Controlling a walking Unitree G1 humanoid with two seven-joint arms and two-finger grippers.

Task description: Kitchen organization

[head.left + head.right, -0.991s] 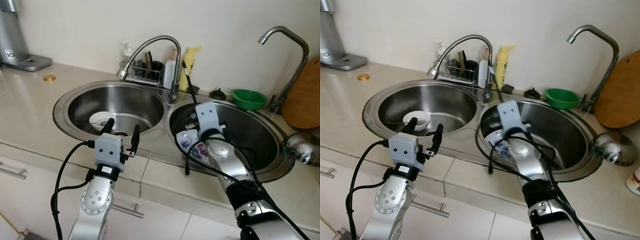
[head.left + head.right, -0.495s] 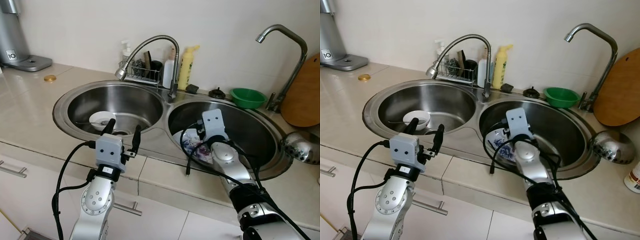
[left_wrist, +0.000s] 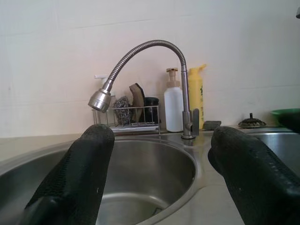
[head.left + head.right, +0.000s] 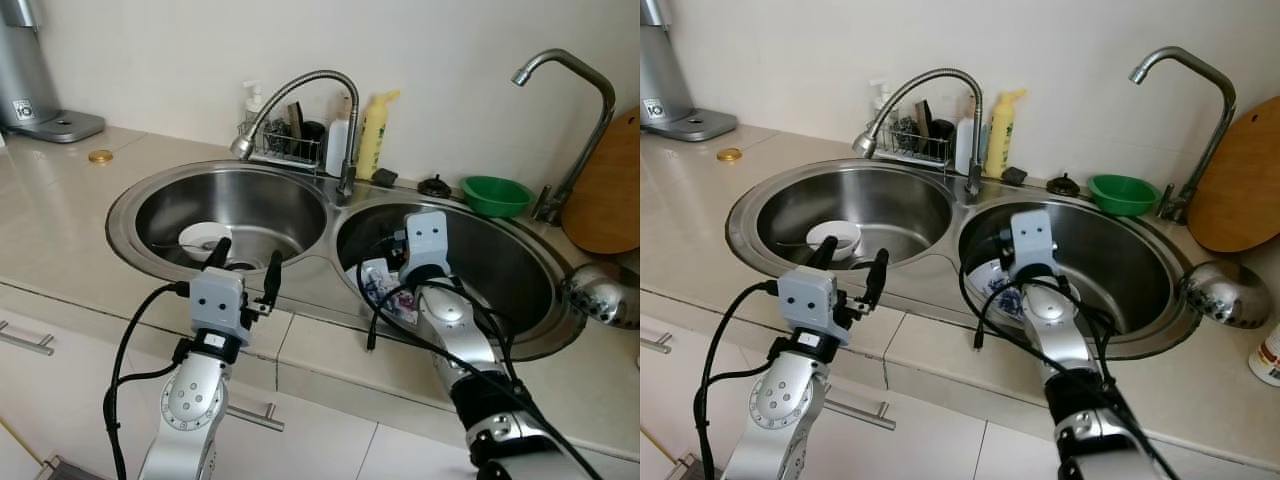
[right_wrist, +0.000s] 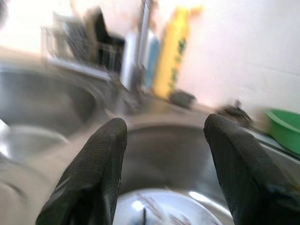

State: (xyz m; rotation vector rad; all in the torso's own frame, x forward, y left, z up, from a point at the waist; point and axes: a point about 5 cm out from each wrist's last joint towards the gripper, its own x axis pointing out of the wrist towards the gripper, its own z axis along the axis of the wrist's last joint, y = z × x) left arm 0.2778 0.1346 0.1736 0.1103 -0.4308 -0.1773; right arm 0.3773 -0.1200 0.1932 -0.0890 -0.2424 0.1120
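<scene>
A blue-and-white patterned plate (image 4: 383, 290) lies in the right sink basin (image 4: 520, 260). My right gripper (image 5: 164, 129) hovers just over it, open, with nothing between its fingers; the plate (image 5: 159, 206) shows below them, blurred. My right arm (image 4: 445, 315) reaches over the sink's front rim. A small white bowl (image 4: 203, 237) sits in the left basin (image 4: 260, 200). My left gripper (image 4: 246, 255) is open and empty at that basin's front rim, pointing toward the flexible faucet (image 3: 140, 51).
Behind the sinks stand a wire rack of scrubbers (image 4: 290, 145), a white bottle (image 4: 338, 145) and a yellow bottle (image 4: 375, 135). A green bowl (image 4: 497, 196), a tall tap (image 4: 570, 100) and a wooden board (image 4: 610, 190) are at the right. A steel colander (image 4: 605, 300) rests on the counter.
My right gripper has moved a little in the right basin over the plate. The left arm has stayed put. The head view shifted slightly.
</scene>
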